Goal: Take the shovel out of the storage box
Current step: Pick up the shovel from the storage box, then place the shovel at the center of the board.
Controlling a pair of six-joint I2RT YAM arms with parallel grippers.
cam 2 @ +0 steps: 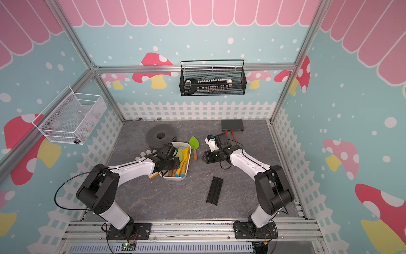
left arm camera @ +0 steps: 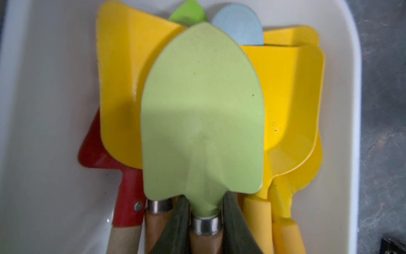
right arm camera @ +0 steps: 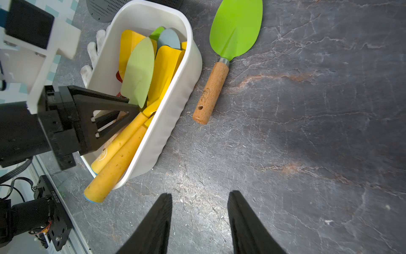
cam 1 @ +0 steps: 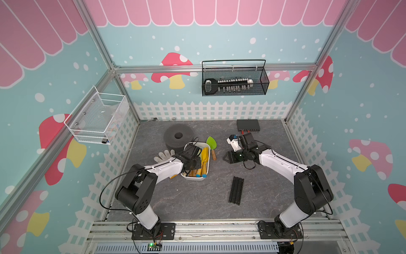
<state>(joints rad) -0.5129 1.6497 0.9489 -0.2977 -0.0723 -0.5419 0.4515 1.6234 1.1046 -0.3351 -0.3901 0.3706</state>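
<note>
On the grey table (cam 1: 175,198), our left gripper (left arm camera: 205,204) pinches the pale green shovel (left arm camera: 202,110) by its neck inside the storage box (left arm camera: 44,88), so we lift it straight up slowly, clear of the yellow shovels (left arm camera: 292,99).

The left arm (cam 1: 162,168) and the right arm (cam 1: 279,161) both have white shells between black joint housings, each trailing thin black cable. Black screwed base plates (cam 1: 169,231) sit on the aluminium rail (cam 1: 215,227). The right gripper (right arm camera: 200,193) has black tapered fingers (right arm camera: 153,224).
</note>
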